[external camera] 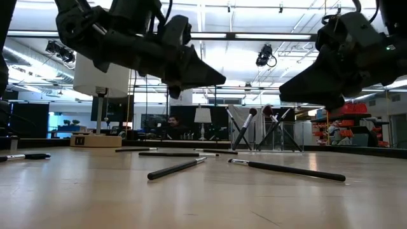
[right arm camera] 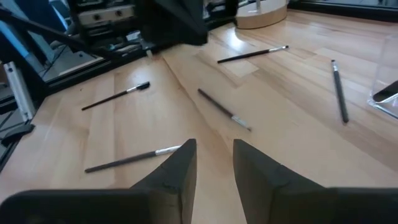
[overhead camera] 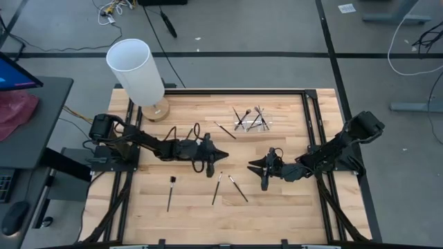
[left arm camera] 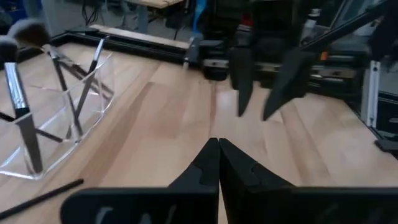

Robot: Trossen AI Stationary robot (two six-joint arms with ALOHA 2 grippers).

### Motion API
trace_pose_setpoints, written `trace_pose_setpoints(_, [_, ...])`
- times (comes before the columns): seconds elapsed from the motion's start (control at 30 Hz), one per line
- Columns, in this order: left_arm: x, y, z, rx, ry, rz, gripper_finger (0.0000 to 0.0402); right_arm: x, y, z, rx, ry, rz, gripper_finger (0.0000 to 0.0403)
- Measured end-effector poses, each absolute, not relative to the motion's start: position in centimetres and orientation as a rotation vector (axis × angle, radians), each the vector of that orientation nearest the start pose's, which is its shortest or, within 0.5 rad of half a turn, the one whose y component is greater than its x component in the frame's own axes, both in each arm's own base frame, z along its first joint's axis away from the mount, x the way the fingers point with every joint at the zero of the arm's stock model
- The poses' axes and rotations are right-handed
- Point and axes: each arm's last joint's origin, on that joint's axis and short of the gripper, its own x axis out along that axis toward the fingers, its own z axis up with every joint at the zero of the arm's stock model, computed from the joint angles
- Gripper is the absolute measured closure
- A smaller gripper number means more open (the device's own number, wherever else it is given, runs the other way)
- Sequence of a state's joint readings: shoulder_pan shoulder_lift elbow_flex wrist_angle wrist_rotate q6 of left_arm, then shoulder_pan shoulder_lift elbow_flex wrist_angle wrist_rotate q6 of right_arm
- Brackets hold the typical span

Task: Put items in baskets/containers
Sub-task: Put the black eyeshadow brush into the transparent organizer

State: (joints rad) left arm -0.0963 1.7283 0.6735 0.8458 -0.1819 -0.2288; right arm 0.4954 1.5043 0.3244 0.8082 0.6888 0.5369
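Two grippers are hovering over mid-table, facing each other, neither carrying anything. Left gripper [overhead camera: 223,155] is sitting with its fingers pressed together, tips meeting in the left wrist view [left arm camera: 217,146]. Right gripper [overhead camera: 252,166] is showing a narrow gap between its fingers [right arm camera: 180,163] and pointing toward the left arm.

Several makeup brushes are already standing tilted in the clear holder [overhead camera: 257,124] at the table's far side, right of centre; the holder's transparent walls [left arm camera: 87,118] are showing with brush handles crossing inside.

Loose brushes are lying flat on the wood: one with a dark tip [overhead camera: 170,191] toward the near left, two more [overhead camera: 217,188] and [overhead camera: 237,187] close together just in front of the grippers, and one [overhead camera: 224,129] lying between the holder and the left gripper.

White cylinder [overhead camera: 136,69] on a round wooden base is standing at the far left corner, well apart from the holder.
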Motion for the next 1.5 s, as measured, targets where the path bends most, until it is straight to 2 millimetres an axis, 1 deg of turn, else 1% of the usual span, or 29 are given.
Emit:
trace_pose_setpoints(0.13, [32.5,-2.4,15.1,-0.152,0.301,0.142,0.0396,21.6,9.5,13.1,0.323,0.247,-0.271,0.0297])
trace_pose_setpoints(0.2, [32.3,-2.3,14.5,-0.115,0.362,0.164,0.038,21.6,9.5,13.0,0.323,0.248,-0.27,0.0297])
trace_pose_setpoints(0.27, [32.1,-2.2,14.0,-0.094,0.418,0.178,0.0353,21.6,9.5,13.0,0.324,0.248,-0.27,0.0297])
trace_pose_setpoints(0.43, [31.5,-2.2,12.9,-0.063,0.544,0.169,0.026,21.6,9.5,13.0,0.323,0.248,-0.27,0.0297])
trace_pose_setpoints(0.5, [31.2,-2.3,12.5,-0.053,0.579,0.151,0.023,21.6,9.5,13.0,0.323,0.248,-0.27,0.0297])
trace_pose_setpoints(0.57, [30.8,-2.3,11.8,-0.054,0.601,0.14,0.0212,21.6,9.5,13.0,0.322,0.248,-0.27,0.0297])
trace_pose_setpoints(0.63, [30.4,-2.2,11.0,-0.048,0.634,0.142,0.0207,21.6,9.5,13.0,0.32,0.249,-0.27,0.0297])
trace_pose_setpoints(0.73, [30.0,-1.8,9.7,-0.037,0.666,0.176,0.0217,21.6,9.5,13.0,0.32,0.249,-0.271,0.0297])
trace_pose_setpoints(0.8, [29.9,-1.5,9.0,-0.045,0.653,0.181,0.0229,21.6,9.5,13.0,0.318,0.252,-0.271,0.0297])
trace_pose_setpoints(0.97, [30.2,-1.1,7.4,-0.066,0.626,0.161,0.0267,21.6,9.5,13.0,0.32,0.253,-0.272,0.0297])
trace_pose_setpoints(1.1, [30.4,-0.8,6.5,-0.074,0.639,0.152,0.032,21.6,9.5,13.0,0.32,0.253,-0.272,0.0297])
trace_pose_setpoints(1.2, [30.4,-0.5,6.2,-0.09,0.645,0.131,0.0374,21.6,9.5,13.0,0.32,0.253,-0.272,0.0297])
trace_pose_setpoints(1.23, [30.4,-0.4,6.2,-0.094,0.644,0.126,0.0384,21.6,9.5,13.0,0.32,0.253,-0.272,0.0297])
trace_pose_setpoints(1.4, [30.4,-0.3,6.3,-0.109,0.623,0.1,0.0383,21.6,9.5,13.0,0.319,0.253,-0.272,0.0297])
trace_pose_setpoints(1.5, [30.5,-0.4,6.7,-0.109,0.599,0.094,0.0391,21.6,9.5,13.0,0.319,0.254,-0.272,0.0297])
